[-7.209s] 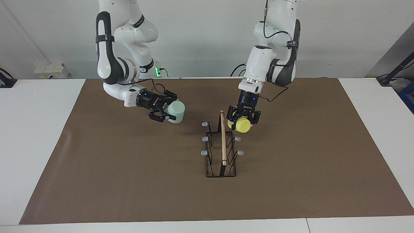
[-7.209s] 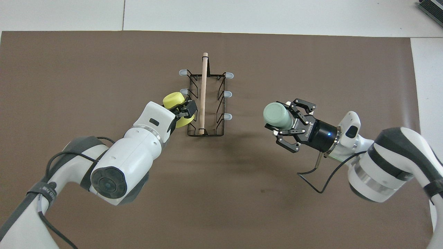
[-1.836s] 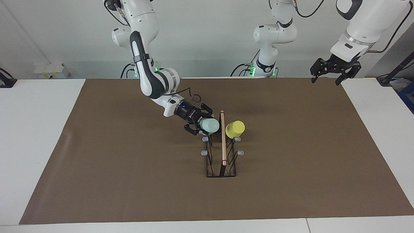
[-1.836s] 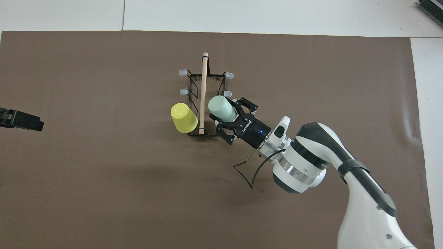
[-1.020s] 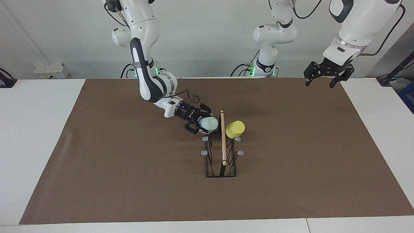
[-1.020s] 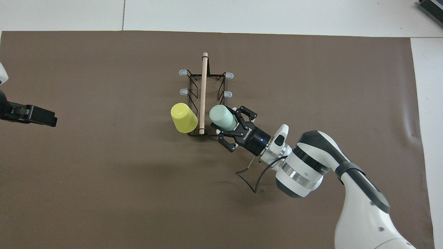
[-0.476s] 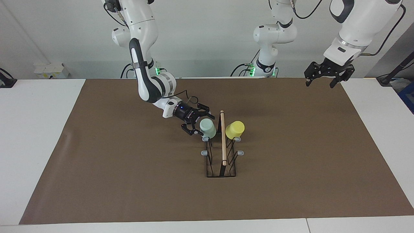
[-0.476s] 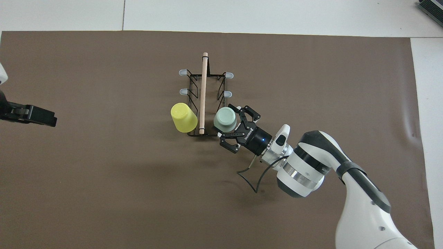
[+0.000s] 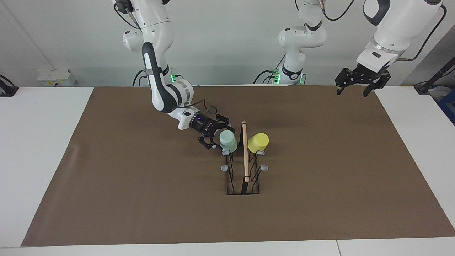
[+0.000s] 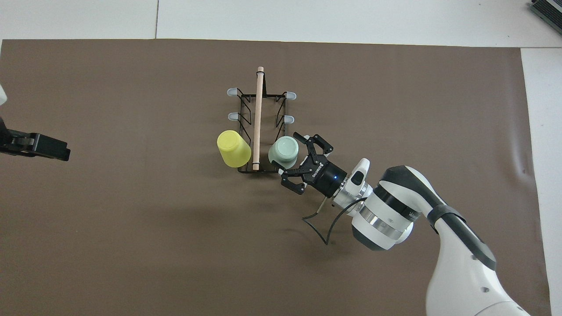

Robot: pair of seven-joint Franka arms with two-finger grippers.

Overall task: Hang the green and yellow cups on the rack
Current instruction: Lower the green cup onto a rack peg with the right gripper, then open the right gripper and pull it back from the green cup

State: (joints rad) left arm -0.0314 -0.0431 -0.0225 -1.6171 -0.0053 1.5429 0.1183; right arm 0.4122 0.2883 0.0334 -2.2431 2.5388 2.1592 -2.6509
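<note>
While both small tapered plastic cups hang mouth-down on the narrow black wire rack (image 9: pixel 242 167), my arms stand apart.
My right gripper (image 9: pixel 215 137), fingers spread, sits beside the pale mint green cup (image 9: pixel 228 140); the bright yellow cup (image 9: pixel 258 142) hangs across the wooden rod; my left gripper (image 9: pixel 359 82) waits open, raised over the mat's corner.

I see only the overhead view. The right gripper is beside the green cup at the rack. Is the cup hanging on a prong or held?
Observer: Facing view: the green cup sits mouth down on a rack prong; the right gripper is open beside it, not clamping.
Operator: Is the yellow cup hung too?
Observer: Yes, the yellow cup sits tilted, mouth down, on its prong.
Operator: Where is the left gripper?
Observer: The left gripper waits open, high over the mat's corner.
</note>
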